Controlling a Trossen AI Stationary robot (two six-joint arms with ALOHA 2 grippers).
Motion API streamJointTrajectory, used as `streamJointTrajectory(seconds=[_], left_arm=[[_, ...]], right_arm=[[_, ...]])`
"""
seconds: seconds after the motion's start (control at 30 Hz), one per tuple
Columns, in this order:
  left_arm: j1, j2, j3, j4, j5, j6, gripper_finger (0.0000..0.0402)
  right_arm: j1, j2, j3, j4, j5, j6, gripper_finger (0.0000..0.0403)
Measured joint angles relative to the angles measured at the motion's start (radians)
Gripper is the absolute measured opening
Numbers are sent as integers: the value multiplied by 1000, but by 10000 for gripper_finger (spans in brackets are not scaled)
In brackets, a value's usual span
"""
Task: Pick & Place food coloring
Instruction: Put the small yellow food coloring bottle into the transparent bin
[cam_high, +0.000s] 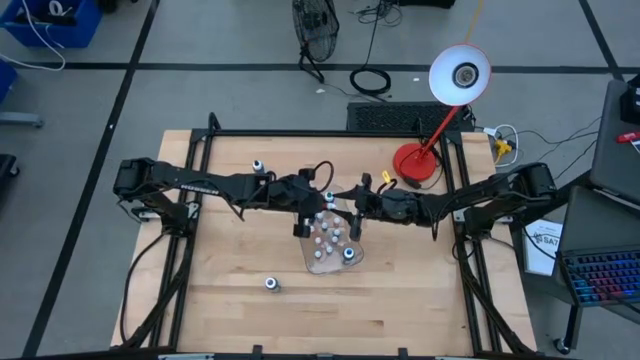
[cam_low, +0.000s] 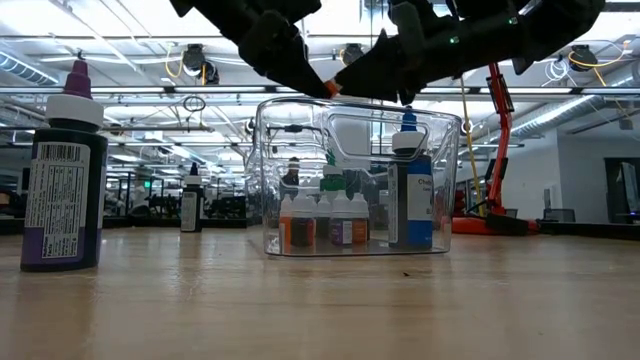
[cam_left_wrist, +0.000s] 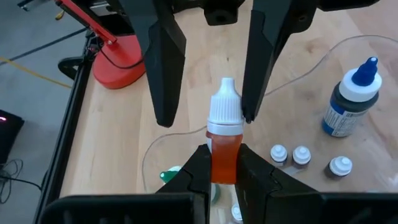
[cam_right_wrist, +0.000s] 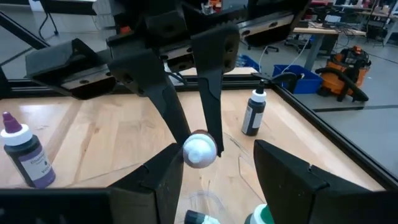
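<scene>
While the small orange food coloring bottle (cam_left_wrist: 224, 142) with its white cap lies tipped well over between the fingers of the left pincer (cam_left_wrist: 224, 163), that pincer is clenched on its body and holds it over the clear plastic tray (cam_low: 440, 180), near the middle of the tabletop (cam_high: 400, 290). Just ahead of the held bottle, the right pincer (cam_left_wrist: 208, 93) hangs with its two dark fingers spread, one on each side of the white cap; whether a finger touches the cap cannot be told, and from the right wrist view the fingers (cam_right_wrist: 283, 177) are released and apart, with the cap (cam_right_wrist: 199, 150) between them. Below both pincers, inside the tray, stand several more small bottles (cam_low: 322, 220) with white caps, a green-capped one (cam_low: 333, 180) and a taller bottle with a blue tip (cam_low: 410, 195). Farther out from the left pincer, on the bare tabletop, a dark purple-capped bottle (cam_low: 63, 175) stands upright near the front edge, and another dark bottle (cam_low: 190, 205) stands farther back. Beyond the right pincer, at the far edge of the tabletop, a red desk lamp (cam_high: 420, 160) stands with its white shade turned upward.
</scene>
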Motion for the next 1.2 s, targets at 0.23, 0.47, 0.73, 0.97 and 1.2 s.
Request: streamJointTrajectory(seconds=[0.23,0.47,0.73,0.97,1.2], left_arm=[[2,0,0,-6,0,0,46],[15,0,0,-6,2,-7,46],[14,0,0,-48,2,-9,46],[14,0,0,-66,2,-18,46],[14,0,0,-65,2,-19,46]], right_arm=[[2,19,0,23,0,-5,183],[3,90,26,39,-23,-34,183],[5,91,49,38,-21,-64,183],[5,91,51,31,-20,-64,163],[5,91,51,12,-22,-68,121]])
